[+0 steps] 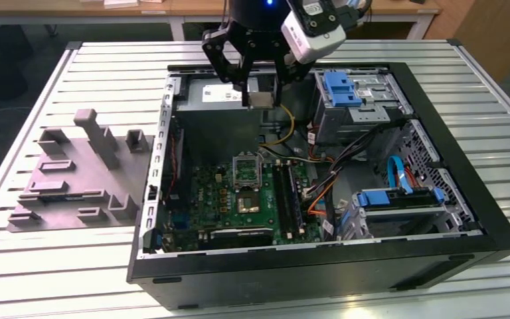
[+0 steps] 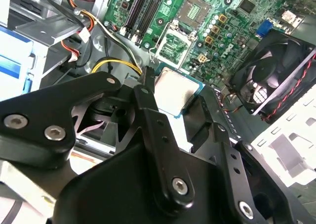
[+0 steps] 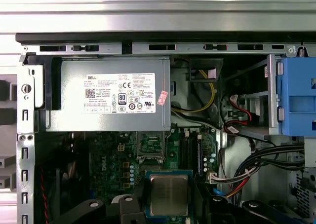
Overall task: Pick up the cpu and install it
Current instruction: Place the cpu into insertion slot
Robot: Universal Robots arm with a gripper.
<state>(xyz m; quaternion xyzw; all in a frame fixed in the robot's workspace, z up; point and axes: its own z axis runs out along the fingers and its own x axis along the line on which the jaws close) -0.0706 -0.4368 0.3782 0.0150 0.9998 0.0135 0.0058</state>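
Item: cpu (image 1: 260, 101), a thin square chip with a pale metal top and green edging, held by its opposite edges in the gripper (image 1: 260, 93). The black fingers (image 2: 144, 93) were closed to the chip's width and carried nothing else. Position: in the air inside the upper end of the open computer case (image 1: 326, 279), above the edge of the grey power supply (image 1: 224, 93) and well apart from the board below. Destination: the metal-framed socket (image 1: 246, 167) on the green motherboard (image 1: 215, 206), which lay unoccupied just past the power supply; whether its load frame stood fully raised could not be told. Surroundings: yellow cables (image 1: 286, 126) beside the held chip, a black fan (image 2: 271, 71) at the case wall, blue drive brackets (image 1: 342, 90) toward the exterior view's right, and a grey tray (image 1: 69, 186) of upright blocks outside the case on the slatted table (image 1: 104, 66). Hazards, as judged: the grip rested on thin edges alone, so a knock or jolt could have tilted or dropped the chip onto the board. A descent out of square with the socket, or with the chip turned the wrong way, could have bent the contacts. A frame only partly raised would have blocked seating. The nearby cables and the power supply corner left little room for the fingers and could have snagged them.
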